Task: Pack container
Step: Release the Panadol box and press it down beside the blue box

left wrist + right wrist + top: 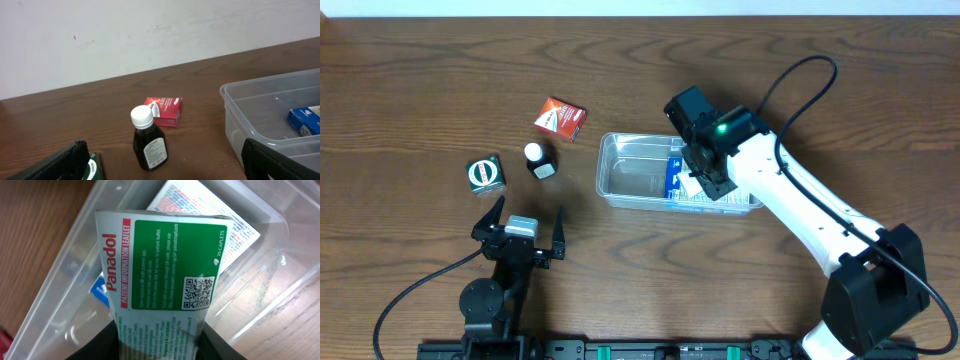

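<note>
Three loose items lie on the tabletop point(420, 80) at the left. First is one green box point(485, 174) with a round white emblem too small to read. At its 2 o'clock, just beside it, one dark bottle point(540, 160) stands upright with a white cap, the print on its label too fine to make out. At the bottle's 1 o'clock is one red box point(560, 118) with white markings I cannot read. At the bottle's 6 o'clock the left gripper point(530, 207) hovers with its fingers spread wide and nothing between them.

One clear container point(603, 165) sits near the middle of the tabletop, at the red box's 4 o'clock. Its left half is bare. One blue box point(674, 178) lies in its right half beside a white box point(210, 215) covered in dense small print.

Over that right half the right gripper point(705, 180) has its dark fingers point(215, 345) clamped on one Panadol box point(165, 275). The box's red strip reads "PATIENT INFORMATION LEAFLET" and its green panel "20 CAPLETS", with a QR code below.
</note>
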Motion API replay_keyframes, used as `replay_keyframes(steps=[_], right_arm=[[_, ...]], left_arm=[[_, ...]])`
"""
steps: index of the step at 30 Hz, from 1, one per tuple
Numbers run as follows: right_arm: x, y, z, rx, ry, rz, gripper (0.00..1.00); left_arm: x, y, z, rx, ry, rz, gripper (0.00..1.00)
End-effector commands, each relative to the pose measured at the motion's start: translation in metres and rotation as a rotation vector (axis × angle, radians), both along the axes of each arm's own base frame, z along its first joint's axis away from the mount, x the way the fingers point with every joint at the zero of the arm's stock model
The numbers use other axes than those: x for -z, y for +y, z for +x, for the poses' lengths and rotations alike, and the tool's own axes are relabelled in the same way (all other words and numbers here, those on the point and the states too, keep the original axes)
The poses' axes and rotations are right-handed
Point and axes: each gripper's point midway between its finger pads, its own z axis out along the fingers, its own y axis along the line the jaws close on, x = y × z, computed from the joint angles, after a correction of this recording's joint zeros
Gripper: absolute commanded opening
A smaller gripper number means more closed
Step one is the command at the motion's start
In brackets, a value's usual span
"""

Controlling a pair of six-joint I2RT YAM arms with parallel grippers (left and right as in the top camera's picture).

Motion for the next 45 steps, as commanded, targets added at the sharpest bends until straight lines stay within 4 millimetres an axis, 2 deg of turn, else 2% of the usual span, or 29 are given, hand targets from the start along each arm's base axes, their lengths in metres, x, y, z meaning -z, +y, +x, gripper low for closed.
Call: replay_keyframes(steps=[1, 8, 16, 19, 22, 24, 25, 29, 32, 34, 41, 45], right_arm=[[0.011, -0.014, -0.002, 0.154, -0.012, -0.026, 0.42], [0.031, -0.025, -0.018, 0.383, 0.010, -0.023, 0.50], [0.033, -0.032, -0.008, 0.342, -0.049, -0.064, 0.50], [0.031, -0.029, 0.004, 0.216, -0.081, -0.083, 0.52], [0.026, -0.015, 0.026, -0.020, -0.140, -0.088, 0.55], [0.019, 0.000, 0.044, -0.229, -0.201, -0.102, 0.65], [0.017, 0.007, 0.050, -0.306, -0.223, -0.103, 0.66], [0.006, 0.049, 0.066, -0.743, -0.311, -0.069, 0.61], [0.002, 0.075, 0.060, -1.058, -0.350, -0.044, 0.62], [0.005, 0.081, 0.052, -1.173, -0.338, -0.029, 0.57], [0.023, 0.068, 0.016, -1.211, -0.162, -0.012, 0.47], [0.024, 0.078, 0.006, -1.260, -0.156, 0.003, 0.46]], left_arm=[[0.016, -0.002, -0.001, 0.012, 0.043, 0.012, 0.98], [0.016, -0.002, -0.001, 0.012, 0.044, 0.011, 0.98], [0.016, -0.002, -0.001, 0.012, 0.043, 0.011, 0.98], [0.016, -0.002, -0.001, 0.012, 0.044, 0.011, 0.98], [0.016, -0.002, -0.001, 0.012, 0.043, 0.011, 0.98], [0.016, -0.002, -0.001, 0.012, 0.043, 0.011, 0.98], [0.016, -0.002, -0.001, 0.012, 0.044, 0.011, 0.98], [0.016, -0.002, -0.001, 0.012, 0.044, 0.011, 0.98], [0.016, -0.002, -0.001, 0.012, 0.044, 0.011, 0.98], [0.016, -0.002, -0.001, 0.012, 0.043, 0.011, 0.98], [0.016, -0.002, -0.001, 0.012, 0.043, 0.011, 0.98], [0.016, -0.002, -0.001, 0.012, 0.044, 0.012, 0.98]])
